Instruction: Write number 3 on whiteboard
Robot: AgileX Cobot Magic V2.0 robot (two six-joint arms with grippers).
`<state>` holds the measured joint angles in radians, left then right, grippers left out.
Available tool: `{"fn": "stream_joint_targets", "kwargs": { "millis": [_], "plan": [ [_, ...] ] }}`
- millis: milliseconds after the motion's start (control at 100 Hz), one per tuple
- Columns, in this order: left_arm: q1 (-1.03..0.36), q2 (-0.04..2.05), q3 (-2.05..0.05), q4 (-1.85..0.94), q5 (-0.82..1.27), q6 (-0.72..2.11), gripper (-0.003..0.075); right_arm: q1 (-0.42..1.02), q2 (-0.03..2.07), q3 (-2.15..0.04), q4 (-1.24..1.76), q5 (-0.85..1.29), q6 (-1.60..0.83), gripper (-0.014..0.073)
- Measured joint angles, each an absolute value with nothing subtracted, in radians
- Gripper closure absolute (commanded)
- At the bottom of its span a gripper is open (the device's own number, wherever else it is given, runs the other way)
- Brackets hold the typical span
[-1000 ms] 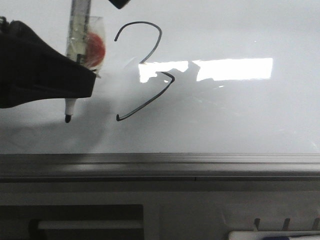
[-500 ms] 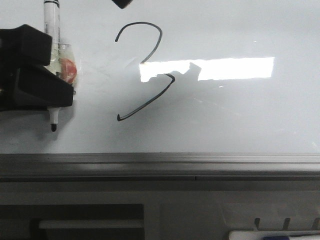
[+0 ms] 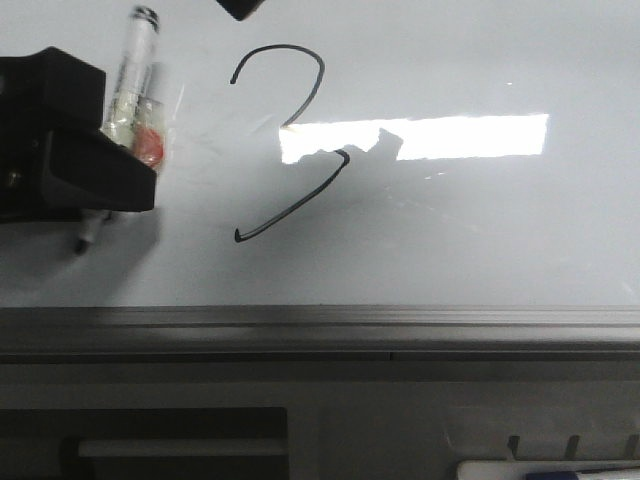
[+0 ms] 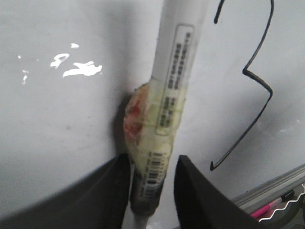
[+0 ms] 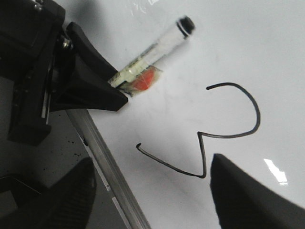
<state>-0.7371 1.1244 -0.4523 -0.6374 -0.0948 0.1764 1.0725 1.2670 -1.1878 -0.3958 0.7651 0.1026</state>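
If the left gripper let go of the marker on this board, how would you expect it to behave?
The marker looks like a rigid, round barrel, so it would probably roll. The tape wad on its side might check that. The glossy whiteboard likely offers little grip. The left gripper clamps it.

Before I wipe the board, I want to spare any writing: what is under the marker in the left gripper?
Around the marker, only bare whiteboard shows; the number 3 sits apart, to its right. The left gripper covers the board beneath it, so marks there cannot be ruled out.

number 3 (image 3: 290,140): black | whiteboard (image 3: 480,220): glossy white | marker (image 3: 128,85): white, red patch
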Motion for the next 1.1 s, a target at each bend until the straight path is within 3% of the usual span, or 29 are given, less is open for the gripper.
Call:
{"fn": "stream_joint_targets", "kwargs": {
  "millis": [400,450,540,630,760,1100],
  "plan": [
    [-0.735,1.078,-0.453,-0.637,-0.095,0.176,0.0363,1.072,1.265,-1.188,-0.392,0.774,0.103,0.0169],
    [-0.731,1.056,-0.451,-0.633,-0.092,0.176,0.0363,1.072,1.257,-1.188,-0.392,0.776,0.103,0.0232],
    [-0.723,0.994,-0.445,-0.611,-0.08,0.178,0.0379,1.072,1.233,-1.188,-0.392,0.78,0.103,0.0436],
    [-0.723,0.913,-0.445,-0.576,-0.058,0.18,0.0503,1.072,1.198,-1.188,-0.392,0.782,0.103,0.0664],
    [-0.723,0.788,-0.444,-0.494,-0.029,0.184,0.074,1.072,1.121,-1.158,-0.392,0.764,0.103,0.0655],
    [-0.723,0.516,-0.429,-0.343,0.011,0.184,0.0741,1.072,0.806,-0.808,-0.392,0.441,0.109,0.0654]
  ]
}}
